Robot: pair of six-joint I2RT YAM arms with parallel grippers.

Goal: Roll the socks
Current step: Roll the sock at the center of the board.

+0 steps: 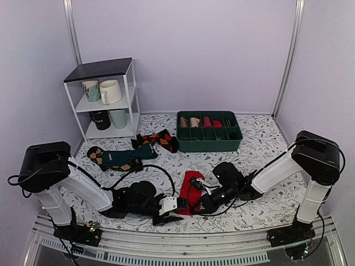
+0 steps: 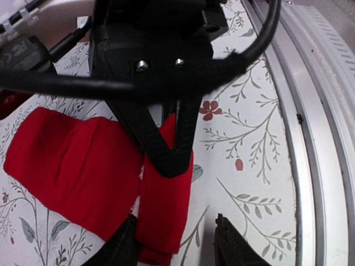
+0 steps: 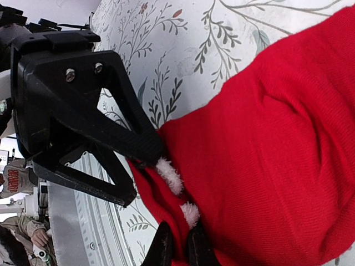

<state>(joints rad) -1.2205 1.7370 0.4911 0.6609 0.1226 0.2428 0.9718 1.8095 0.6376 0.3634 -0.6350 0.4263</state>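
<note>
The red socks (image 1: 191, 188) lie flat on the floral table cover near the front edge. They also show in the left wrist view (image 2: 77, 166) and the right wrist view (image 3: 277, 138). My right gripper (image 1: 196, 200) (image 3: 180, 233) is shut on a folded edge of the red fabric, where white fluff shows. It also shows in the left wrist view (image 2: 169, 155). My left gripper (image 1: 176, 206) (image 2: 175, 221) is open and straddles the same sock edge, one finger by the fabric and one over bare cover. It also shows in the right wrist view (image 3: 130, 166), facing the right gripper.
A green divided box (image 1: 209, 138) with rolled socks stands at the back. A dark teal sock (image 1: 127, 156) and argyle socks (image 1: 158, 139) lie at the left back. A white shelf (image 1: 105, 100) holds mugs. A metal rail (image 1: 183, 252) (image 2: 316, 138) runs along the front edge.
</note>
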